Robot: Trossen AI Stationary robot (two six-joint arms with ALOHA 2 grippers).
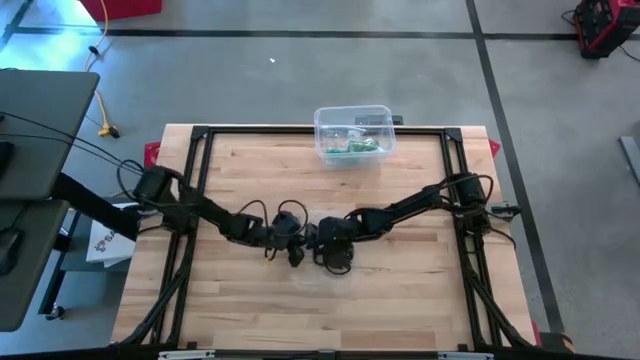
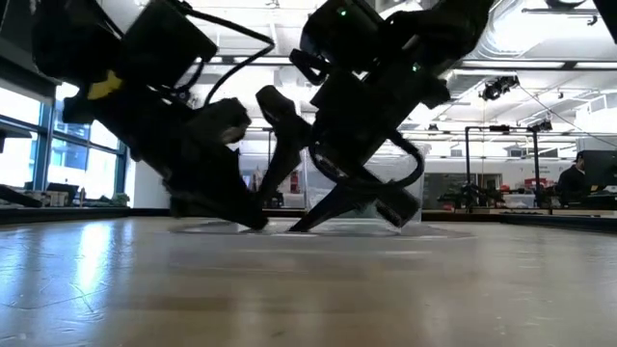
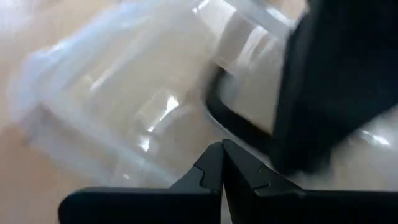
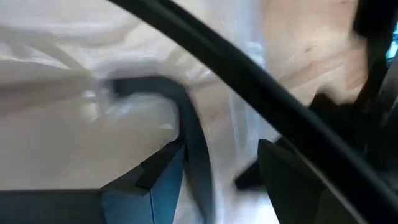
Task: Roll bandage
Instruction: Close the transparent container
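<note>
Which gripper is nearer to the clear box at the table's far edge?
Right. The right gripper lies almost straight below the box in the high view; the left gripper sits beside it, slightly farther left.

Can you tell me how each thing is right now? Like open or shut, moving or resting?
left gripper: shut, fingertips together, low over the middle of the table.
right gripper: open, fingers apart, down on the clear wrapping.
clear wrapping: lying flat on the table, crinkled, under both grippers.
plastic container: resting at the table's far edge, green things inside; lid cannot be told.
table: wooden, holding everything.
</note>
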